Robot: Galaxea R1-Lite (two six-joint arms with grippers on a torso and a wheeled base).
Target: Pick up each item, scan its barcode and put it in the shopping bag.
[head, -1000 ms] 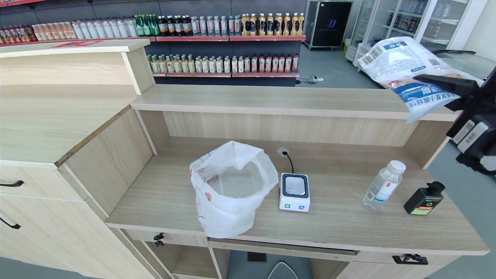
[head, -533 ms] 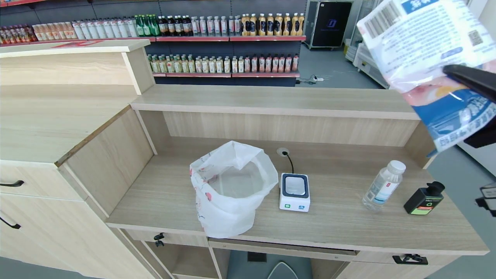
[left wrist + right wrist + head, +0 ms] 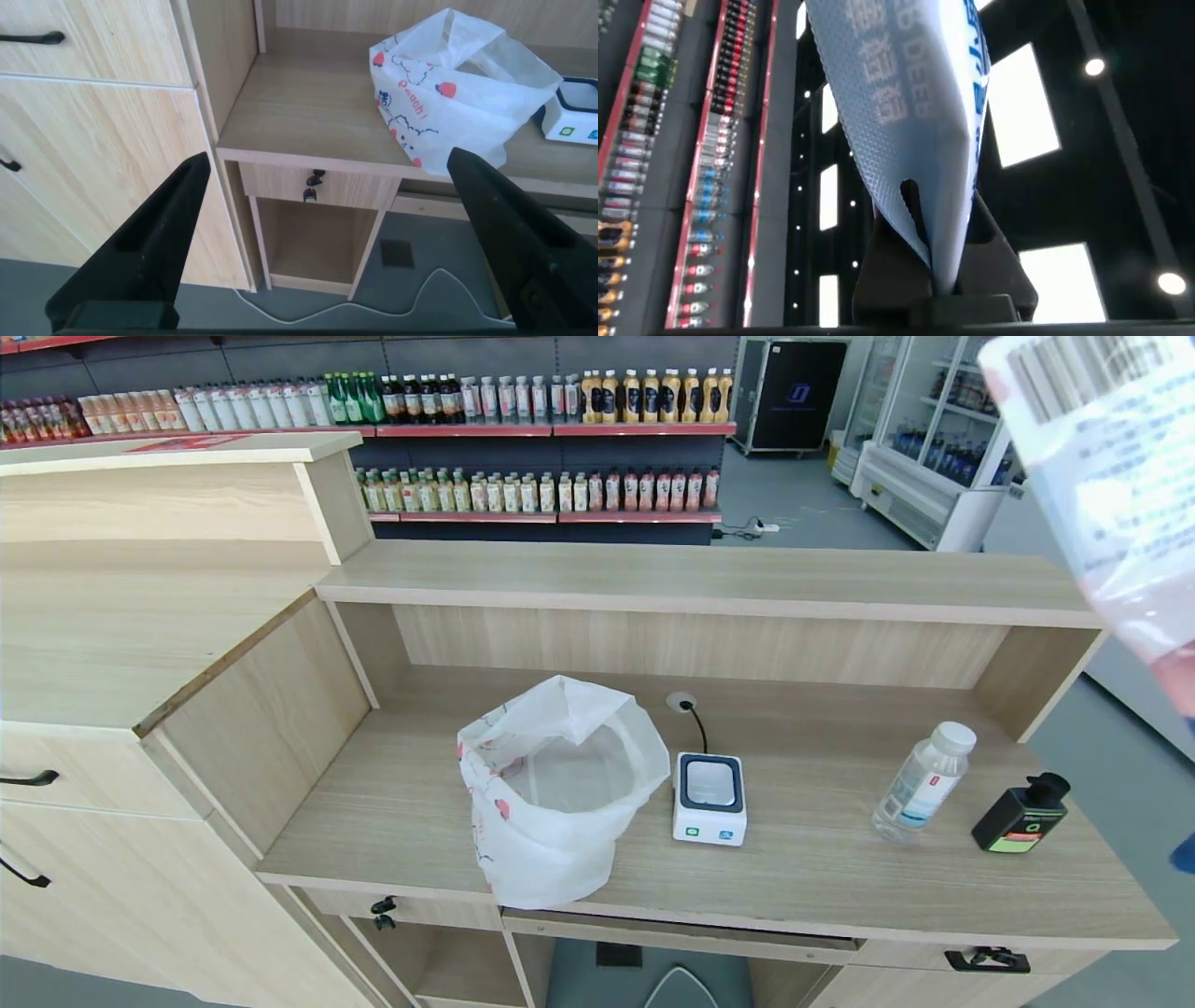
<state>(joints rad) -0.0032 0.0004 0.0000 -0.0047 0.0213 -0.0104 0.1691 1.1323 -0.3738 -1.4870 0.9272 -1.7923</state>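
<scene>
Head view: the packet (image 3: 1111,476), white with a barcode near its upper end, is held high at the robot's right, well above the worktop (image 3: 822,868) and apart from everything on it. In the right wrist view the packet (image 3: 906,121) is seen clamped between the fingers of the right pincer (image 3: 920,233), its blue-and-white end raised toward ceiling lights. The left pincer (image 3: 329,157) is held low before the front left corner of the worktop, its fingers spread wide with nothing between them.

On the pale wooden worktop, the white shopping bag (image 3: 551,784) stands open, and the small white scanner (image 3: 709,796) is set just beside it, a cable running from it to a hole behind. A clear water bottle (image 3: 920,784) and a dark pump bottle (image 3: 1019,814) stand near each other toward the right end. Behind a raised ledge, shelves of drink bottles (image 3: 523,397) and glass-fronted coolers (image 3: 934,448) are seen.

The packet is cut off by the top and right edges of the head view, and its print cannot be made out.

Compared with half a second ago, the packet has been carried higher and further right, while the things on the worktop are unmoved.
</scene>
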